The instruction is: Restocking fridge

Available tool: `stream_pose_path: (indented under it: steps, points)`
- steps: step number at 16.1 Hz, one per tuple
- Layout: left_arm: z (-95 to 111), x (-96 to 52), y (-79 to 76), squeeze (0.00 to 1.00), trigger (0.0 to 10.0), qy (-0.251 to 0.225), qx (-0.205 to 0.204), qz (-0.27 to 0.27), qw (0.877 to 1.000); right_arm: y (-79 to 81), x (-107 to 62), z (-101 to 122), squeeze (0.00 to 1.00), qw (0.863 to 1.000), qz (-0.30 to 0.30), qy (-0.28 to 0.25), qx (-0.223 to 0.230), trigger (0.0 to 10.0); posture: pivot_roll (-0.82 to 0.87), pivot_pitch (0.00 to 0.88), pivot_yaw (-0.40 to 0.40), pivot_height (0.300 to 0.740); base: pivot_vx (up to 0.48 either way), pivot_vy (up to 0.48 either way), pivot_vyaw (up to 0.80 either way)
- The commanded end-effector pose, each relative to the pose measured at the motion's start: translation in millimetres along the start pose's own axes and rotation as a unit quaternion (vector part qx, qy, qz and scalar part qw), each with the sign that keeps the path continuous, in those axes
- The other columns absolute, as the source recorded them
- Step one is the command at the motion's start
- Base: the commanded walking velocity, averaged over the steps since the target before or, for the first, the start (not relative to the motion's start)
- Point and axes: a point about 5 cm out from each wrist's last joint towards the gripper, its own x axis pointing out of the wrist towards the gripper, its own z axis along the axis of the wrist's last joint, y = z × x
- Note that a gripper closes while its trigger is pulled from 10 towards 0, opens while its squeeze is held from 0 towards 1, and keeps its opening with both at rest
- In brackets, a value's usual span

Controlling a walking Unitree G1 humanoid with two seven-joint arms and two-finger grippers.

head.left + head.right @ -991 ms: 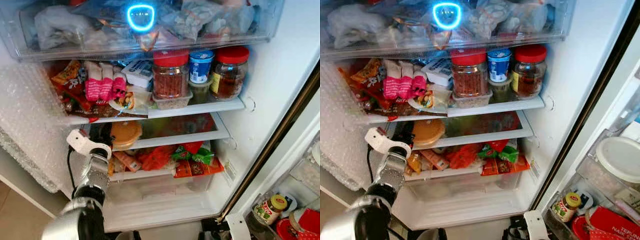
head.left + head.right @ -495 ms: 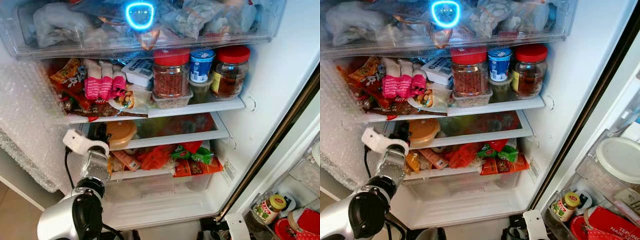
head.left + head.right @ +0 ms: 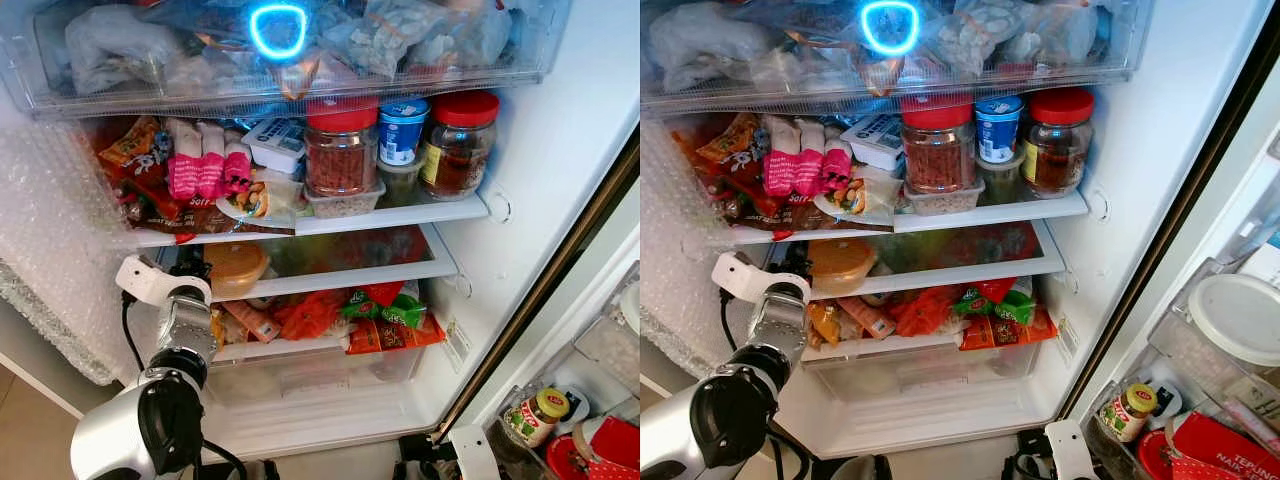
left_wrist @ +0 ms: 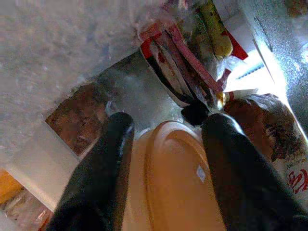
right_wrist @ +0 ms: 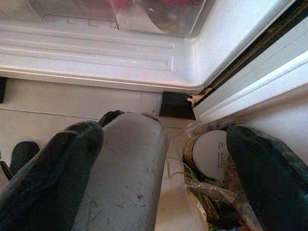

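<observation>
One round orange plastic lidded tub (image 4: 175,187), probably light, stiff and slippery, was straddled at its rim by the left gripper's (image 4: 166,144) wide-parted fingers, at nine o'clock of the fridge's middle shelf (image 3: 350,275).

The red pack (image 3: 1228,445) in the door bin reads "TEPUN"; other labels are too small to read
</observation>
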Motion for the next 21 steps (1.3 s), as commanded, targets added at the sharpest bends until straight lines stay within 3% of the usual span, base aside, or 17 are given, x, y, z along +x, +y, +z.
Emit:
stream_pose_path:
  steps: [1,2,3,12,17,21]
  points:
    - [3,2.3,-3.1,1.0,10.0,-0.003,-0.007,0.003,1.0,7.6,-6.8,-29,0.0,0.998,0.021,0.054,-0.007,10.0,-0.22,0.0,0.001,0.619,0.0,0.0,0.0]
    - [2,1.8,-3.0,1.0,10.0,0.0,-0.01,0.003,1.0,7.7,-6.8,-29,0.0,0.998,0.021,0.054,-0.007,10.0,-0.22,0.0,0.001,0.619,0.0,0.0,0.0]
    - [0,1.4,-3.8,0.0,10.0,0.003,-0.015,0.0,1.0,8.1,-6.7,-29,0.0,0.998,0.021,0.054,-0.006,10.0,-0.22,0.0,0.003,0.619,0.0,0.0,0.0]
    - [-23,-6.3,-25.0,0.0,10.0,0.021,0.01,-0.081,0.996,9.6,-4.8,-24,0.0,0.999,0.023,0.048,-0.005,10.0,-0.19,0.0,0.013,0.619,0.0,0.0,0.0]
    - [-22,-5.8,-34.3,0.0,10.0,0.019,0.003,-0.108,0.994,10.7,-4.0,-23,0.0,0.999,0.023,0.046,-0.005,10.0,-0.19,0.0,0.029,0.619,0.0,0.0,0.0]
    - [-20,-7.9,-32.5,0.0,10.0,0.008,0.0,-0.122,0.993,11.2,-3.8,-22,0.0,0.999,0.024,0.046,-0.004,10.0,-0.17,0.0,0.031,0.619,0.0,0.0,0.0]
